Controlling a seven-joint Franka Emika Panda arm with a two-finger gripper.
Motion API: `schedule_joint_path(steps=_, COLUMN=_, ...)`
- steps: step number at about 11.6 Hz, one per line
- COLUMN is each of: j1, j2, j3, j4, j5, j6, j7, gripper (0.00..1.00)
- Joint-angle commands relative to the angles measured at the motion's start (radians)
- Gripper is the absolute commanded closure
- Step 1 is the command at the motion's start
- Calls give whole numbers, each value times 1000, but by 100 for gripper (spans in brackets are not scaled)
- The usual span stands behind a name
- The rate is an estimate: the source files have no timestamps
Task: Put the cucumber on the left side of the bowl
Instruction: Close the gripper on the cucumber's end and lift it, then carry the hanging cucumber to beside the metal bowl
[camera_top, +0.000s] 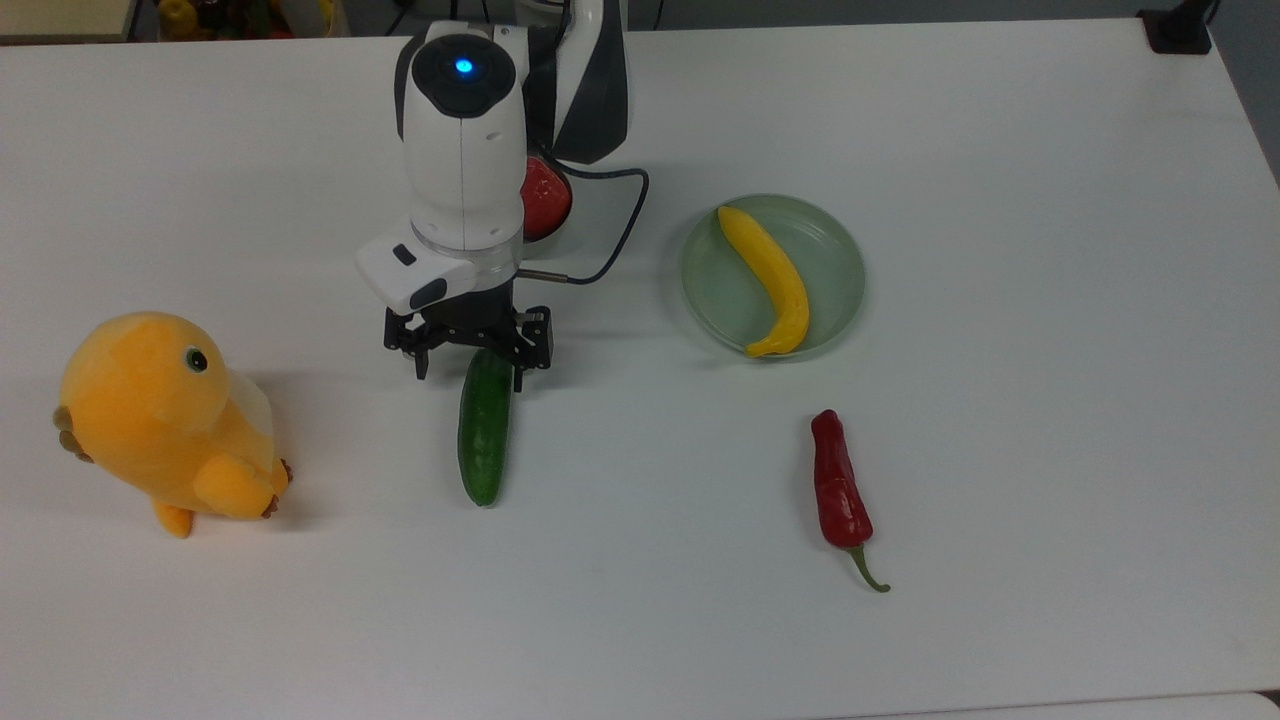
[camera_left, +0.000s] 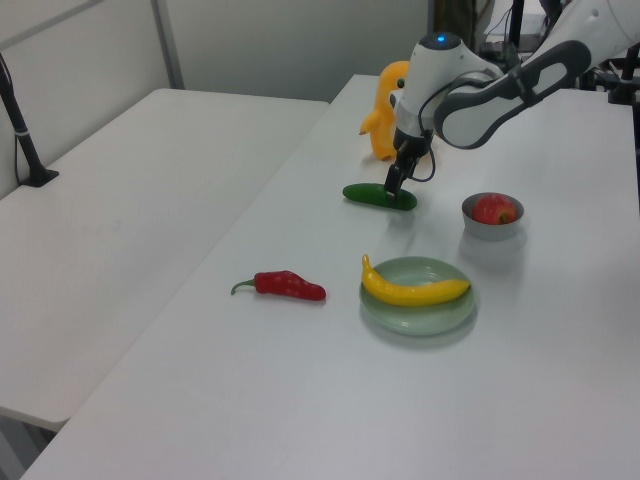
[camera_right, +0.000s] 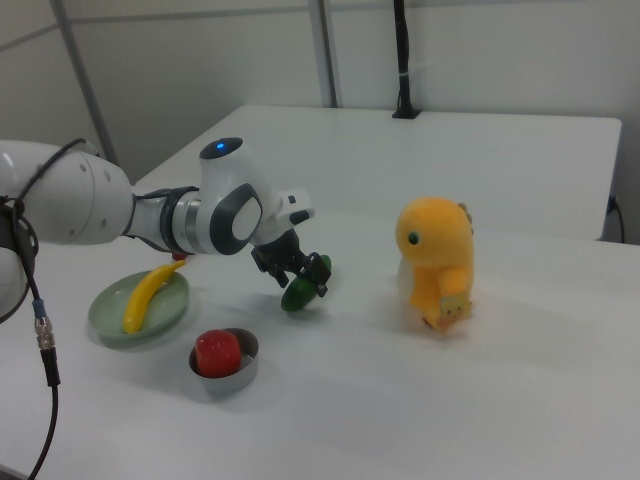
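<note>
Gripper (camera_top: 468, 364) down over the cucumber's (camera_top: 484, 437) upper end in the top view, fingers spread open either side, not yet closed. Cucumber flat on the table (camera_top: 1000, 500). Arm hides most of the bowl (camera_left: 491, 226) from above; left and right views show a red fruit (camera_right: 217, 351) inside.

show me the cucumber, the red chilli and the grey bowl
cucumber (camera_top: 483, 445), top view, middle of its bare green body
red chilli (camera_top: 838, 490), top view, its thick red body
grey bowl (camera_right: 243, 366), right view, its front wall
</note>
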Motion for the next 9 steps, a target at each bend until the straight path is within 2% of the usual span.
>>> schedule_joint_path(steps=1, j1=8, j2=26, j3=-3, j4=19, j5=-21, j6=27, j7=-1, gripper=48)
schedule_joint_path(steps=2, j1=10, j2=26, j3=-3, j4=19, j5=-41, j6=27, j7=-2, gripper=72)
schedule_joint_path(steps=3, j1=10, j2=26, j3=-3, j4=19, j5=-83, j6=27, j7=-1, gripper=86)
schedule_joint_path(steps=4, j1=11, j2=25, j3=-3, j4=19, j5=-101, j6=27, j7=-1, gripper=95)
schedule_joint_path(steps=6, j1=8, j2=13, j3=-1, j4=17, j5=-101, j6=25, j7=-1, gripper=96)
schedule_joint_path(steps=8, j1=1, j2=-52, j3=0, j4=7, j5=-92, j6=11, j7=-1, gripper=96)
schedule_joint_path(steps=9, j1=1, j2=-90, j3=0, j4=-18, j5=-82, j6=-11, j7=2, gripper=92)
